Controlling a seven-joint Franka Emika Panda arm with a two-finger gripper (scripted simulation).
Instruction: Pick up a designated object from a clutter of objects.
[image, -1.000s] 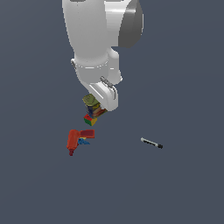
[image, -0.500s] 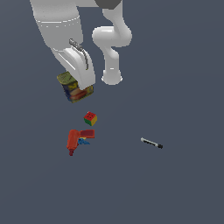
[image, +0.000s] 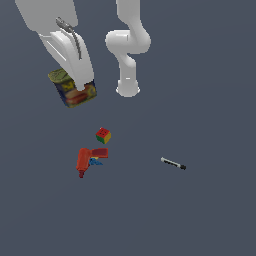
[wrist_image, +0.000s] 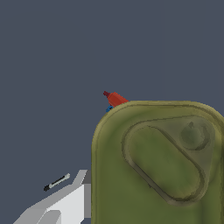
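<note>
- Step in hand: the pick looks done. My claw (image: 77, 90) is clamped on the can (image: 73, 89), which hangs clear of the surface (image: 200, 210) in the upper left of the exterior frame, tilted.
- Can, wrist view: its olive-green top (wrist_image: 157, 162) fills the lower right of that frame, close under the camera; one pale finger (wrist_image: 65, 203) shows at the lower left against its side.
- Left on the surface: cube (image: 103, 135) just left of frame centre; red drill (image: 86, 161) directly below it, near but apart; pen (image: 173, 163) well apart, right of centre.
- Next move, my judgement: keep the grip firm and the carry level; the can sits tilted, so a slip is the risk.
- Edges: no surface edge shows in either view.
- Open room: wide bare surface across the lower and right parts of the exterior frame. My own base column (image: 127, 75) stands just right of the can; I judge it the one obstacle close by.
</note>
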